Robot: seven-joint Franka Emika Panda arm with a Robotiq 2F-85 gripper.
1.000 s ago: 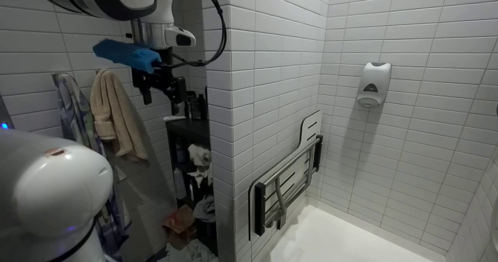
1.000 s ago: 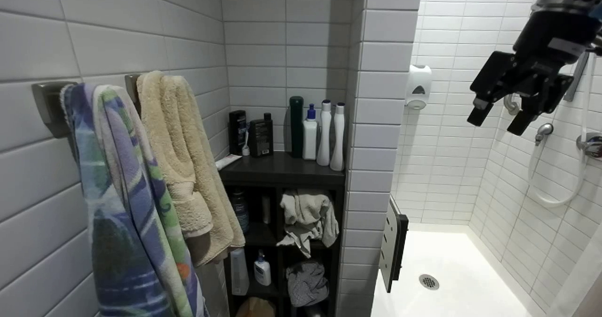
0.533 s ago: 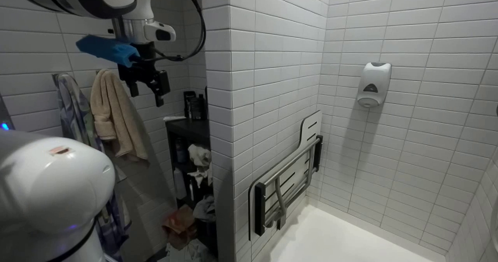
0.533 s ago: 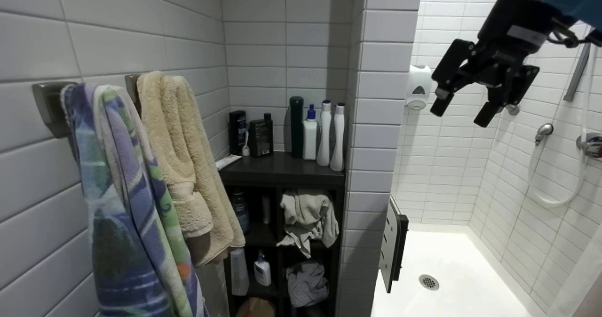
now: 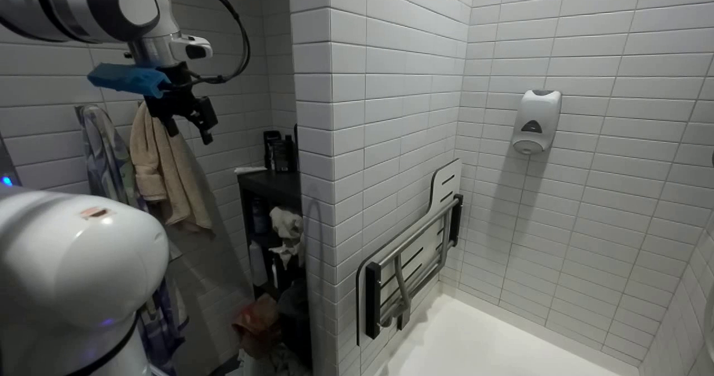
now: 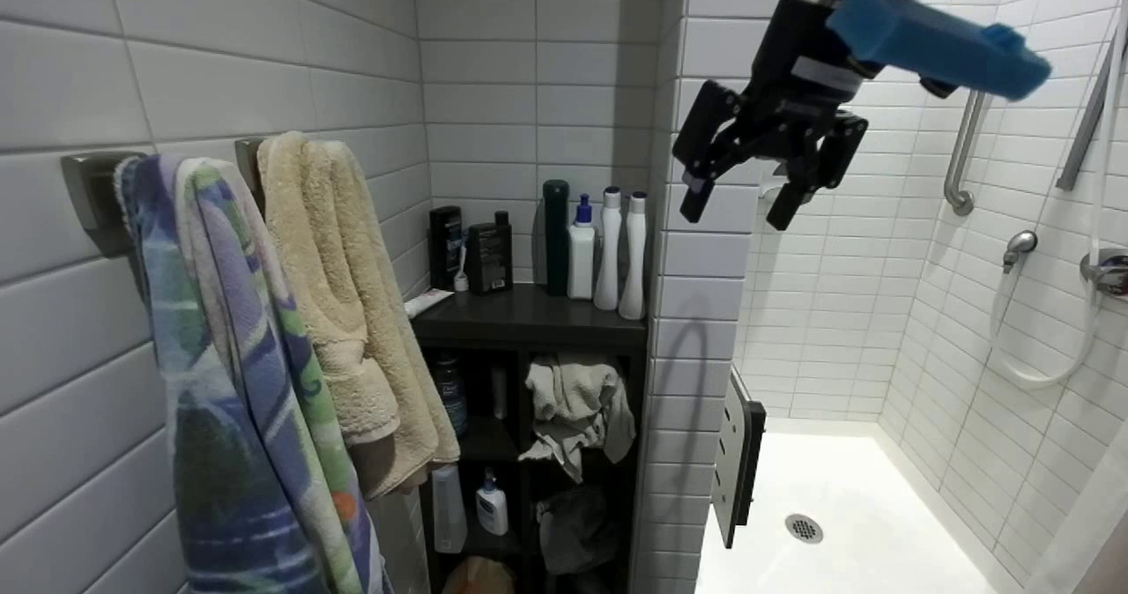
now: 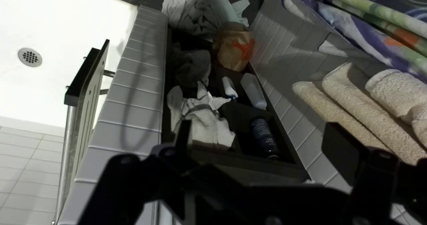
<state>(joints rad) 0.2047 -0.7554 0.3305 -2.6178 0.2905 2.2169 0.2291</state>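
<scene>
My empty gripper hangs, jaws spread wide, higher than the black shelf and seemingly in front

The black, two-fingered mechanical hand slants downward — fingers spread apart — beneath the rounded white arm.

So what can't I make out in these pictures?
Any writing on the white label on the gripper: blurred in an exterior view.
Small print on the dark bottle inside the shelf: too tiny in the wrist view.
Anything inside the blue piece: hidden by its surface in both exterior views.
Rest of the white arm: cut off by an exterior view's left edge.
</scene>
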